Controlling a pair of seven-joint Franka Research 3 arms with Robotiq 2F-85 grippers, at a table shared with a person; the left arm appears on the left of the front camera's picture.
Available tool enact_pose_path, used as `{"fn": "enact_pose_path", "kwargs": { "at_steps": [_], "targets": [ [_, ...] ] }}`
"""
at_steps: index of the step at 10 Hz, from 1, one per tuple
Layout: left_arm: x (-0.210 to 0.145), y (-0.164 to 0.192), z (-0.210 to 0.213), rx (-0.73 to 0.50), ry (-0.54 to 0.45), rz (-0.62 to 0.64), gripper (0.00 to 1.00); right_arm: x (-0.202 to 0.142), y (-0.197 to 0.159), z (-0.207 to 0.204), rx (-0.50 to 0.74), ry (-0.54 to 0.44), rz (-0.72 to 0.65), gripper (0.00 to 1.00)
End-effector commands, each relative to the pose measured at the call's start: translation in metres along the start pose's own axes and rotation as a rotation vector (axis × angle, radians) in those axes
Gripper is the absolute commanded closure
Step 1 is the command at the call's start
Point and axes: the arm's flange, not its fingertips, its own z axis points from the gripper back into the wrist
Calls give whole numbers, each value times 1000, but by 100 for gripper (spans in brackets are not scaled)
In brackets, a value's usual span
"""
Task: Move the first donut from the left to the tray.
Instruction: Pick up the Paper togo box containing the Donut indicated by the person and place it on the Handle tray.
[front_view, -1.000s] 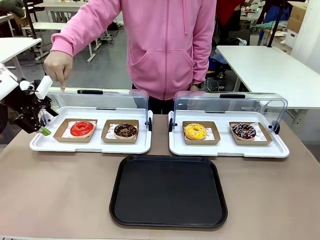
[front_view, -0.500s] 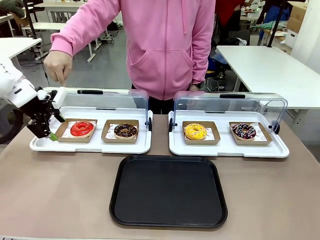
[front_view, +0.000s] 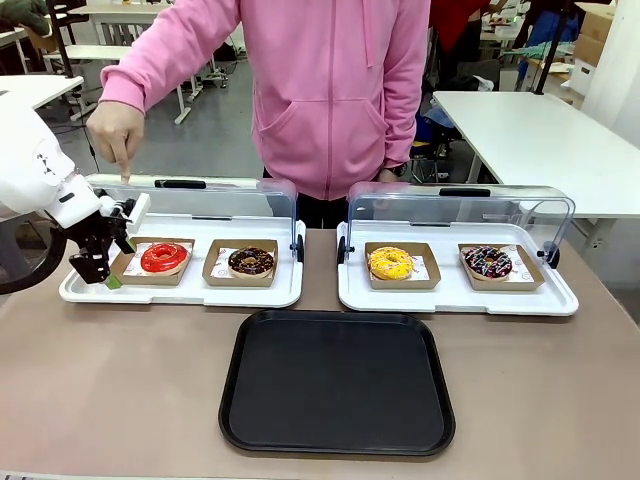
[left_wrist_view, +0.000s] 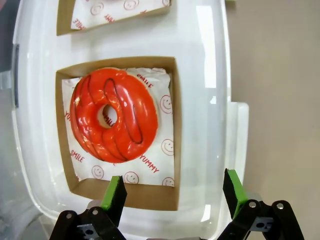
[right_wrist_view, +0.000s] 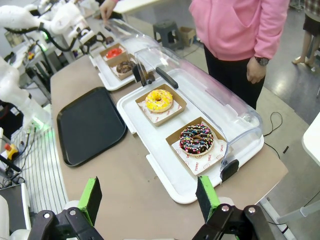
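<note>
One second has brought the left arm down and slightly inward, so the left hand now hangs at the outer side of the white lidded tray near the far-left corner, its fingers spread wide and holding nothing. Its wrist view looks down on the red donut, which sits untouched in its cardboard holder. One green pad is over the holder's edge and the other is out over the white rim. I judge the approach nearly done and the grasp not yet begun. The black tray lies at the middle of the near edge, well apart from the donut. The right hand is held high off the right end — wide open, empty. The bench is plain brown, and a second lidded tray sits toward its far-right corner. A person in a pink sleeve points from the far side, with white tables behind.
</note>
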Motion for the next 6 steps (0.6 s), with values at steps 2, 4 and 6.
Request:
{"fn": "enact_pose_path", "kwargs": {
  "at_steps": [2,4,6],
  "targets": [
    [-5,9,-6,58,55,1,0,2,1,1,1,-4,6,0],
    [-7,11,-12,38,53,-8,0,2,1,1,1,-4,6,0],
    [-7,14,-17,27,63,-14,0,2,1,1,1,-4,6,0]
  ]
}}
